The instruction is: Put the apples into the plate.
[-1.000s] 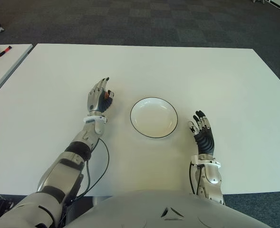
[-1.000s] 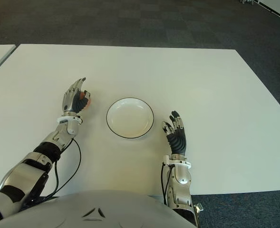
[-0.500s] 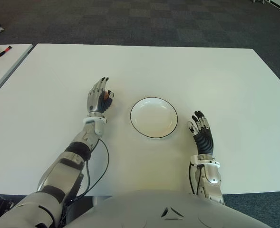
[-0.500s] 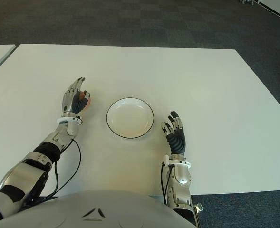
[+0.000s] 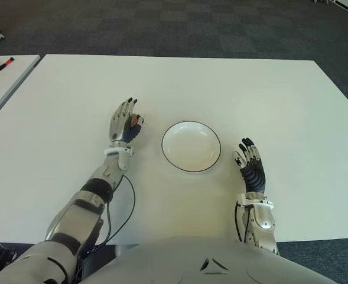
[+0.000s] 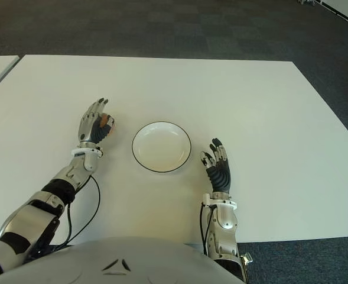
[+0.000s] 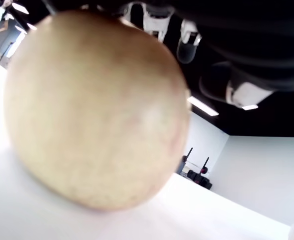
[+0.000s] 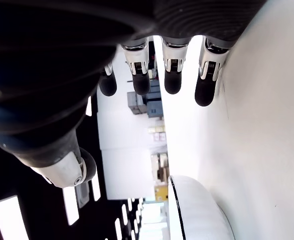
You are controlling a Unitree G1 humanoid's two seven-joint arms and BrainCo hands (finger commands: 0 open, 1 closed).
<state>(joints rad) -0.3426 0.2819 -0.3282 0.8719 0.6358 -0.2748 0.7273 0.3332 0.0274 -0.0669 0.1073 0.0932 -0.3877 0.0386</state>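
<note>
Apple (image 5: pixel 135 120) sits on table (image 5: pixel 268 94), tucked in palm side of left robot hand (image 5: pixel 125 122), fingers spread open beside it, grip not clearly closed. Plate (image 5: pixel 191 146) empty, just to that hand's right, so next move is to grip apple, then short carry rightward. Right robot hand (image 5: pixel 251 167) idle w/ fingers spread, right of plate, holding nothing.

Glossy plate (image 5: pixel 191 147) on a matt, smooth table (image 5: pixel 250 94).

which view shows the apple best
The left wrist view: the apple fills the picture, pale yellow, sitting on the table. Both eye views show only a sliver of it inside the left hand, left of the plate. The right wrist view misses it.
</note>
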